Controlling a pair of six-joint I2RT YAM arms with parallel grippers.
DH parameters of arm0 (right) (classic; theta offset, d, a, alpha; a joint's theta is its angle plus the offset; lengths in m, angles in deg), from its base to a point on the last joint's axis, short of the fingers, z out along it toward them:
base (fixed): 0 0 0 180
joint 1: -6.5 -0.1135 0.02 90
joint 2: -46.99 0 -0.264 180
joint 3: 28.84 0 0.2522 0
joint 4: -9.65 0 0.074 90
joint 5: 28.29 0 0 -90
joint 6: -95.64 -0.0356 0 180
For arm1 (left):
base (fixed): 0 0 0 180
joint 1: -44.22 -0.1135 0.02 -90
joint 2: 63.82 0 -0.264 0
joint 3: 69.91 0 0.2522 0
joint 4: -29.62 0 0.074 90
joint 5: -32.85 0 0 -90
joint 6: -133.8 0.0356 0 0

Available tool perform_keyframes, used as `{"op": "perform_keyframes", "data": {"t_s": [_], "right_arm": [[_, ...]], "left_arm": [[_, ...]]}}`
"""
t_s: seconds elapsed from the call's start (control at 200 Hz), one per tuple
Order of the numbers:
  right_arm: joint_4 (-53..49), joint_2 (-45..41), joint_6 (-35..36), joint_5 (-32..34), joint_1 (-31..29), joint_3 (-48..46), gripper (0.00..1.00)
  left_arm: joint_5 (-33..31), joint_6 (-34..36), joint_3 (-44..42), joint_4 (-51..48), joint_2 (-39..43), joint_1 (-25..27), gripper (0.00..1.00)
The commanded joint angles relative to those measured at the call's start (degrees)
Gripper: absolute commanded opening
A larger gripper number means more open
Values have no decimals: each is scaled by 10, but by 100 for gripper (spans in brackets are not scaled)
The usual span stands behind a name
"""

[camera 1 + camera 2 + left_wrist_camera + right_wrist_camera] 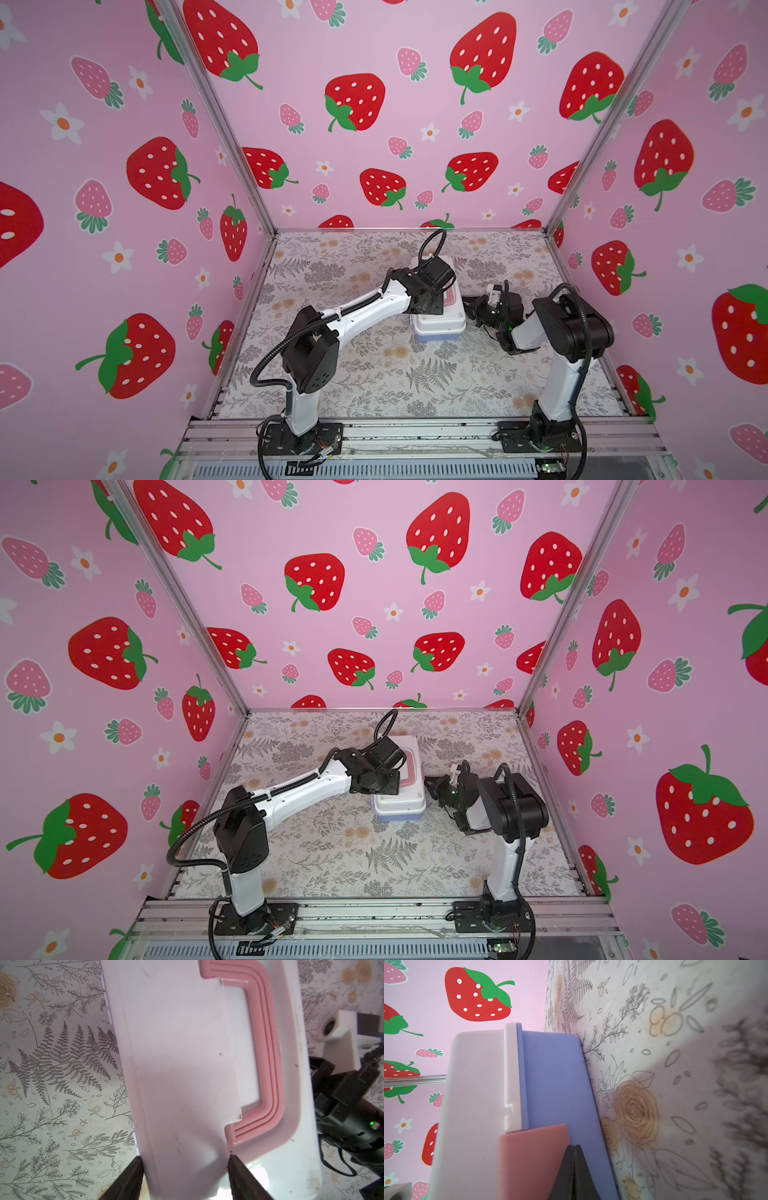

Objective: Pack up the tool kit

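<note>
The kit [440,324] [401,802] sat closed on the table [374,374], toward the back and near the middle in both top views. Its white lid [176,1064] was down on the blue base [556,1084], and the pink handle [268,1043] lay flat in its recess on the lid. The pink latch [529,1157] lay against the side of the kit, across the seam between lid and base.

The left gripper [184,1157] hung over the lid with its claw apart, one finger at the lid's outer edge and the other at the step beside the handle. Whether the fingers pressed on the lid could not be told.

The right gripper [573,1147] [469,301] was just beside the kit on the latch side, its claw together, tips at the edge of the latch.

Pink strawberry walls [374,104] stood around the table.
</note>
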Motion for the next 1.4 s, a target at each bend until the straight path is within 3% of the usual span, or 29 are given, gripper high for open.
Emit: {"op": "perform_keyframes", "data": {"t_s": [0.0,0.285,0.585,0.605,0.625,0.64,0.87,1.126,1.251,1.396], "right_arm": [[36,-11,9,-41,-21,11,6],[5,-49,26,-24,-41,-4,16],[-77,-142,76,32,-78,-51,23],[-83,-146,79,36,-80,-52,23],[-88,-150,81,39,-83,-51,23],[-90,-153,82,42,-86,-52,23],[-149,-148,97,93,-158,-3,26],[-153,-43,79,113,-260,99,27],[-122,-47,65,107,-250,82,28],[-159,-145,107,98,-190,25,35]], "left_arm": [[77,23,-25,-16,-80,29,66],[56,54,-1,-41,-74,20,66],[97,40,-63,3,-4,-67,70],[96,41,-67,5,4,-71,72],[95,42,-71,6,12,-75,95],[93,43,-73,7,17,-77,100],[67,64,-85,-3,115,-106,99],[47,75,-117,-17,242,-153,99],[34,79,-131,-36,291,-180,99],[-4,72,-160,-43,346,-205,99]]}}
